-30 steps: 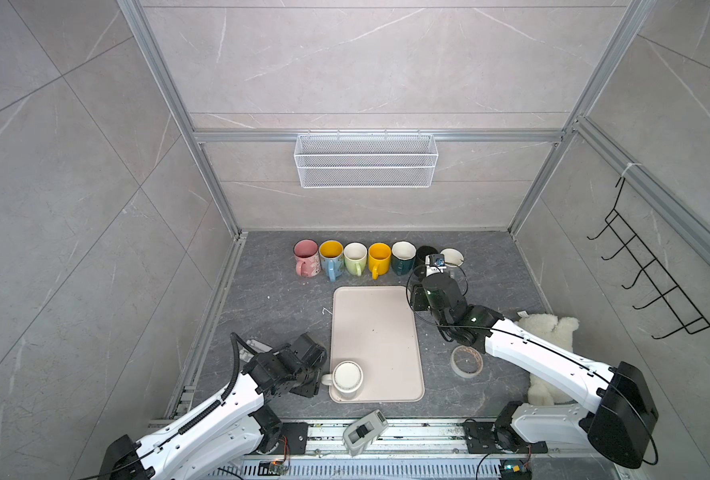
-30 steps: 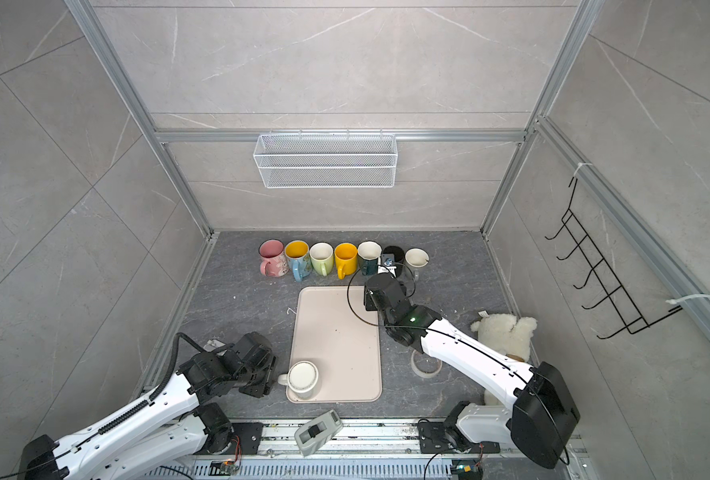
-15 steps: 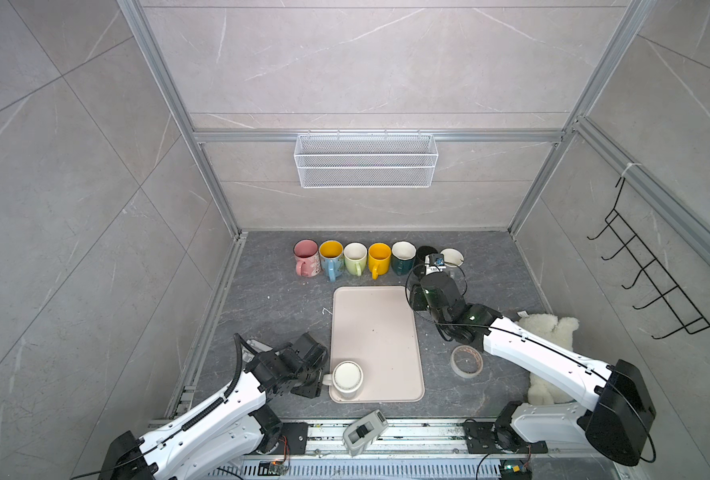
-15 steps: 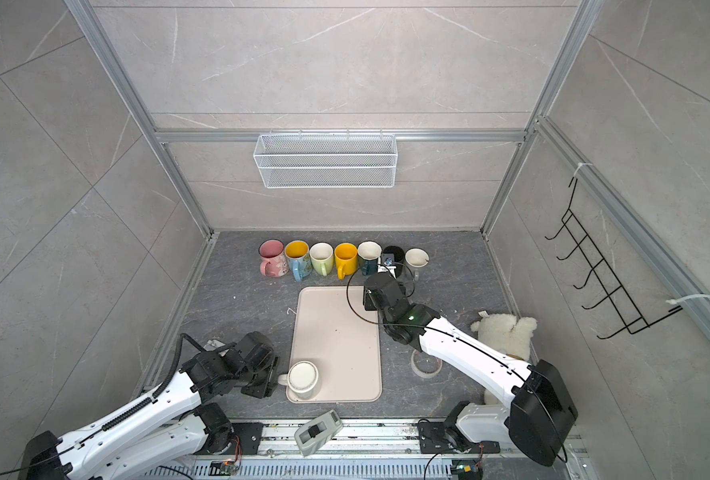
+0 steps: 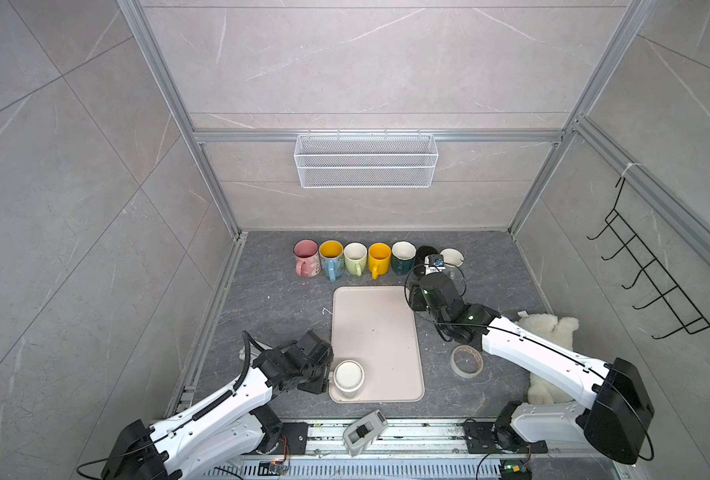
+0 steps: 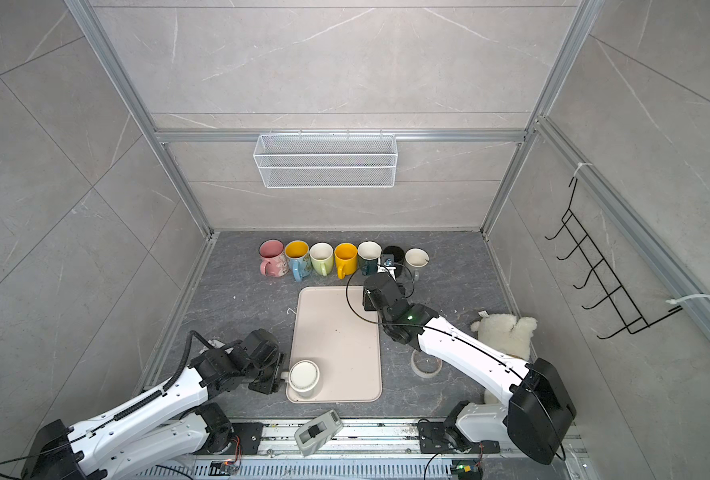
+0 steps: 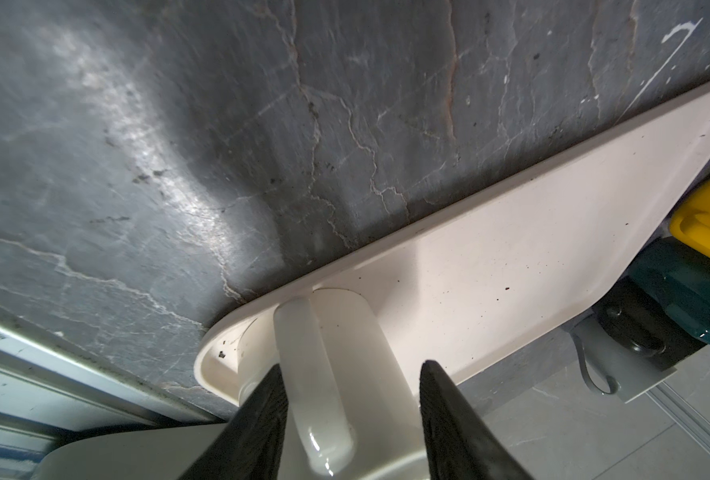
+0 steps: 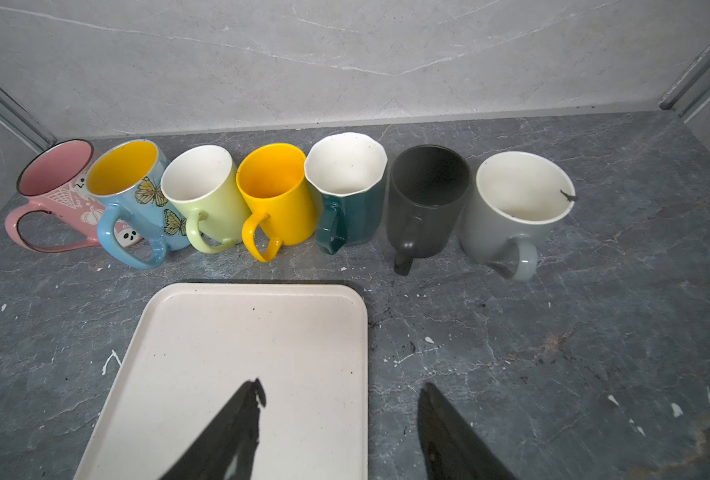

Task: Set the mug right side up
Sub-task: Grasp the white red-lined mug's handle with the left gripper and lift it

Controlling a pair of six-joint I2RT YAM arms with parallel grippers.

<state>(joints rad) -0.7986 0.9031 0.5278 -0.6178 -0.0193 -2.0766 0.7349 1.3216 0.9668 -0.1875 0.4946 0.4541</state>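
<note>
Left wrist: left fingers (image 7: 257, 419) parted astride rounded handle (image 7: 308, 374) of glossy mug (image 7: 359, 328); right fingers (image 8: 228, 436) parted.

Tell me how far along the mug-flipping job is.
Done: only the approach. The left gripper has its jaws open astride the handle of the cream mug, upside down on the tray, near corner. In hand: the grasp of that handle, not yet closed. Left: lifting, turning over, setting it upright. The right gripper hangs open and empty near the tray's far corner; seven mugs behind stand upright.
</note>
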